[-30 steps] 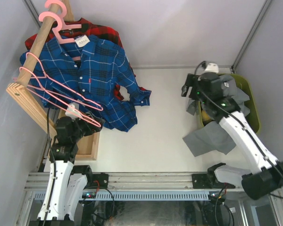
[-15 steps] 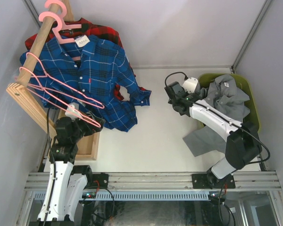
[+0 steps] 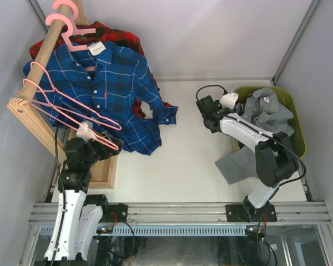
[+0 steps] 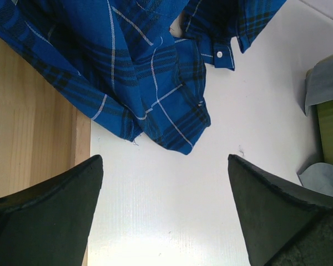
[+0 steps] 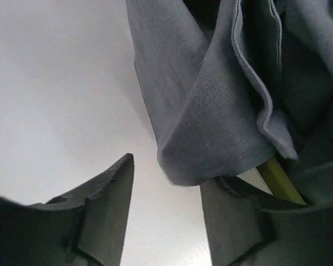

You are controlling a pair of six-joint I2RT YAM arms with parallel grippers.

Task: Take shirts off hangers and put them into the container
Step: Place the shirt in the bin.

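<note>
Hanging lengthwise, collar uppermost; blue plaid shirt (image 3: pixel 116 88)

A thick wooden rail (image 3: pixel 44 52) slants above a wooden base board (image 3: pixel 102 169) on the white table (image 3: pixel 183 160).

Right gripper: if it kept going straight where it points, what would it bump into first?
Most likely the hanging fold of the grey shirt, just ahead of the right gripper; the table lies beyond, though depth is unclear.

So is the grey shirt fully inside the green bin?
Partly in. Most of the grey shirt sits in the bin, but one part hangs over its rim onto the table.
</note>
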